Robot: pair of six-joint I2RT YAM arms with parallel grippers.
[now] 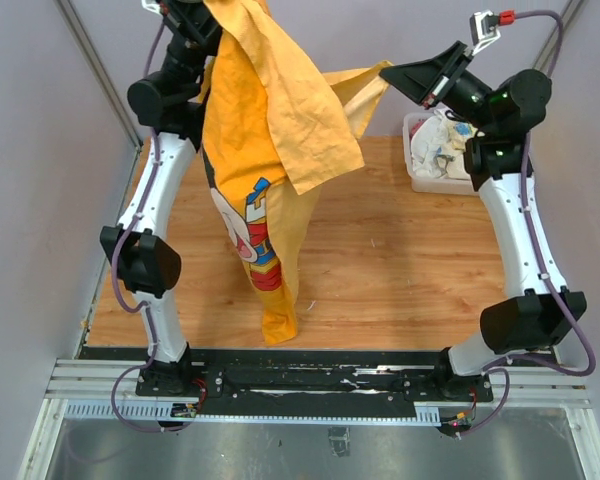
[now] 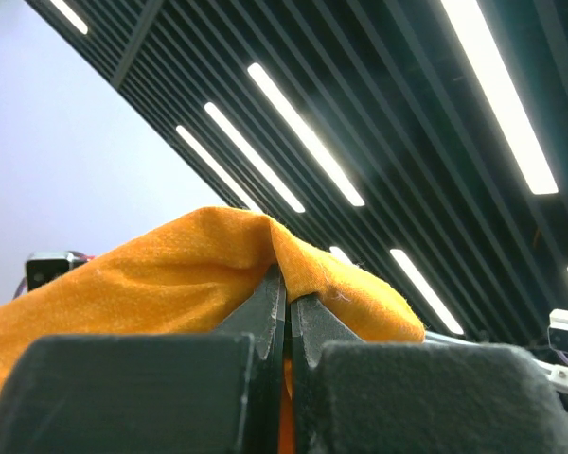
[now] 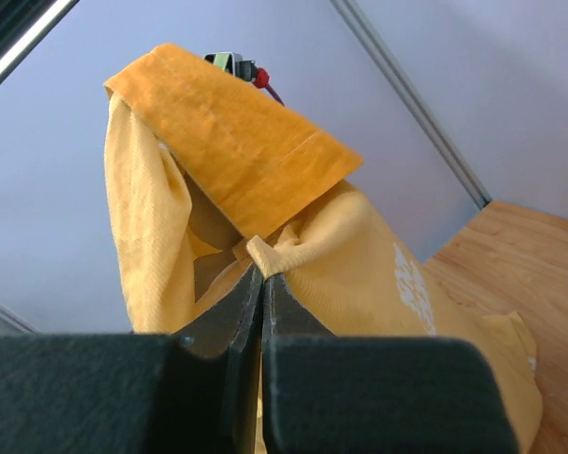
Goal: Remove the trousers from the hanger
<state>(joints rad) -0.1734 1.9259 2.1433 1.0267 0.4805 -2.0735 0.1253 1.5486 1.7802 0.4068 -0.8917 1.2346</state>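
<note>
left arm [image 1: 160, 180]: base at 7 o'clock in the top view, elbow kinked outboard, forearm running up to 11 o'clock. left gripper [image 2: 282, 284] is raised high and points upward, jaws pinched together on a fold of the trousers [image 1: 270, 130]; from above it's mostly hidden behind the cloth.
right arm [image 1: 515, 220]: base at 5 o'clock, elbow low and outboard, forearm up to 1 o'clock, wrist bent over toward 9 o'clock. right gripper [image 3: 262, 276] is clamped too, fingertips nipping a small bunch of the same cloth.
</note>
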